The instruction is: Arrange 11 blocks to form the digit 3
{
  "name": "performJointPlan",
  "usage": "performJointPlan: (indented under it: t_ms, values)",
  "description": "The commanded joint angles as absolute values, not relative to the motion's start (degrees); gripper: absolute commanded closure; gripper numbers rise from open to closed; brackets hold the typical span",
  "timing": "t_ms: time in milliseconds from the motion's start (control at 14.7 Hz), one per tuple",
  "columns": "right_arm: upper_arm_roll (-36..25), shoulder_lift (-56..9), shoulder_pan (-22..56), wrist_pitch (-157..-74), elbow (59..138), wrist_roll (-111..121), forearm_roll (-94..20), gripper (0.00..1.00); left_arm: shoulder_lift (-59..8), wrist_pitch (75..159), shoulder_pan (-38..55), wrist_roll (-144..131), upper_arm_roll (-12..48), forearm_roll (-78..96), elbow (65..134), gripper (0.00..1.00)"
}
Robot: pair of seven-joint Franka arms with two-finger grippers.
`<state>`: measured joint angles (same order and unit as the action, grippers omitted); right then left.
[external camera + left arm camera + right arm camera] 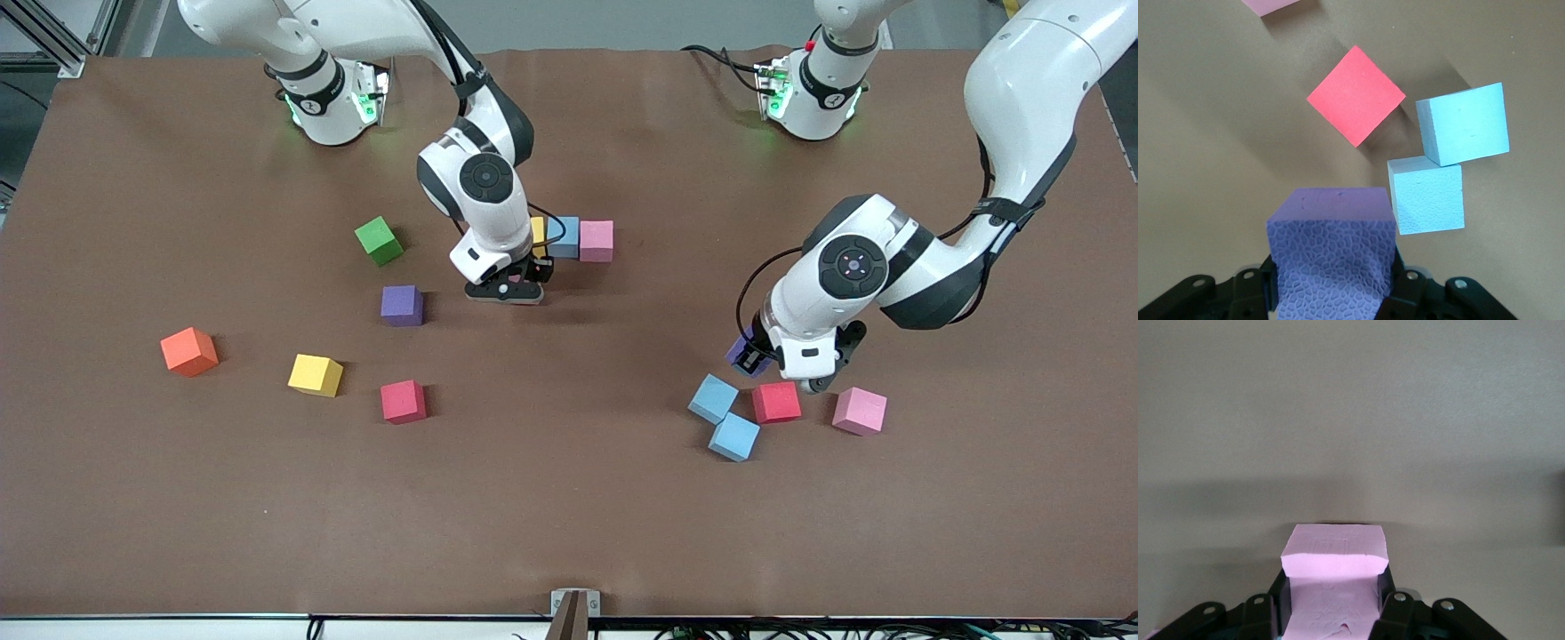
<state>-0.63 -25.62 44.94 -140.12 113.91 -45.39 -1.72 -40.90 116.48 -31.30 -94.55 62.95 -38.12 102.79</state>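
Observation:
A row of three touching blocks, yellow (538, 233), light blue (563, 236) and pink (597, 241), lies mid-table. My right gripper (508, 286) hangs low beside the yellow end of that row. It is shut on a pink block (1335, 580). My left gripper (763, 360) is shut on a purple block (1331, 253) over a cluster of blocks: two light blue (713, 397) (734, 436), one red (776, 402) and one pink (859, 410). Loose purple (402, 305), yellow (315, 374) and red (404, 401) blocks lie toward the right arm's end.
A green cube (379, 240) sits near the loose purple block. An orange cube (188, 351) lies farther toward the right arm's end. A brown mat (569, 516) covers the table, with a small clamp (574, 604) at its edge nearest the front camera.

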Motion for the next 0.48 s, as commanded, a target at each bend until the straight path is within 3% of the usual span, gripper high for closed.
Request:
performJointPlan:
  t_ms: [0,409]
  values:
    - [-0.9,-23.5,45.5,-141.1,116.4,-44.9,-0.9,1.00,-40.9,115.1,-30.9,-94.8,63.1,-37.2,102.0,0.48]
    - [-0.9,-23.6,46.1,-143.3,119.0,-44.9,0.0,1.00,-41.0,115.1,-30.9,-94.9,63.1,-37.2,102.0,0.48]
